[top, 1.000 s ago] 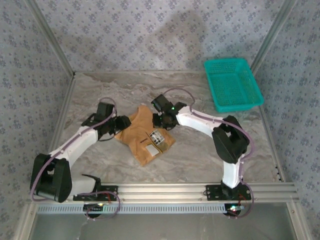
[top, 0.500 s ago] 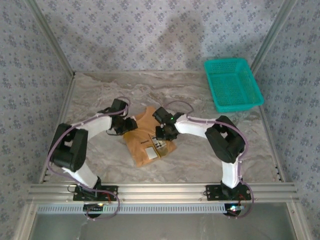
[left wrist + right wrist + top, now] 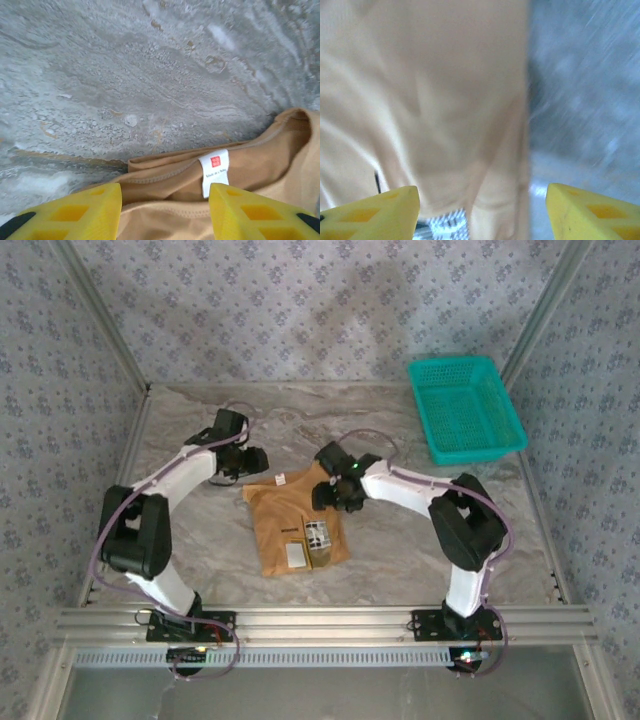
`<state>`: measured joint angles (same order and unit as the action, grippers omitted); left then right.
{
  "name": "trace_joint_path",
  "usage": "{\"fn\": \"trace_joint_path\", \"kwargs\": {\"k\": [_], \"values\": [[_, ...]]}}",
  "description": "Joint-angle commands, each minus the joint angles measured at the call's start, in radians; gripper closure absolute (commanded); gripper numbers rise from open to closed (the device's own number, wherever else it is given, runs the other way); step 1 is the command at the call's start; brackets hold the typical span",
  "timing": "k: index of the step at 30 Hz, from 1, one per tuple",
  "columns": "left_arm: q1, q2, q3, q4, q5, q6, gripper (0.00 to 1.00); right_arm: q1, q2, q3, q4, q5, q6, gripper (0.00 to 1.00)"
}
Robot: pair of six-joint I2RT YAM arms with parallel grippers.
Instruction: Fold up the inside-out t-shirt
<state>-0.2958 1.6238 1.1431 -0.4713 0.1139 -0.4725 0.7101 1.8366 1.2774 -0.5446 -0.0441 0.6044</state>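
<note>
The caramel-orange soft cloth t-shirt (image 3: 295, 525) lies folded into a rough rectangle at the middle of the grey marbled bench (image 3: 400, 550), with white and dark labels (image 3: 318, 535) facing up on its near part. My left end effector (image 3: 165, 200) hangs over its far left edge, fingers spread and pinching nothing, with a small white tag (image 3: 215, 171) just beyond them. My right end effector (image 3: 481, 200) is spread wide over the far right part of the cloth. A teal plastic mesh basket (image 3: 465, 410) sits well apart at the far right corner.
</note>
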Motion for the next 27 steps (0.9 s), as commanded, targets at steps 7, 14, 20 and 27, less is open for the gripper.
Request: {"fn": "trace_joint_path", "kwargs": {"k": [7, 14, 20, 27], "values": [[0.071, -0.260, -0.258, 0.095, 0.083, -0.062, 0.53, -0.074, 0.219, 0.240, -0.045, -0.017, -0.204, 0.29], [0.093, -0.347, -0.346, 0.146, 0.102, -0.092, 0.55, -0.025, 0.317, 0.325, -0.090, 0.049, -0.212, 0.40], [0.104, -0.330, -0.371, 0.149, 0.122, -0.107, 0.56, -0.008, 0.373, 0.348, -0.108, 0.045, -0.195, 0.62], [0.104, -0.284, -0.410, 0.264, 0.193, -0.169, 0.48, -0.058, 0.293, 0.251, -0.062, -0.001, -0.174, 0.90]]}}
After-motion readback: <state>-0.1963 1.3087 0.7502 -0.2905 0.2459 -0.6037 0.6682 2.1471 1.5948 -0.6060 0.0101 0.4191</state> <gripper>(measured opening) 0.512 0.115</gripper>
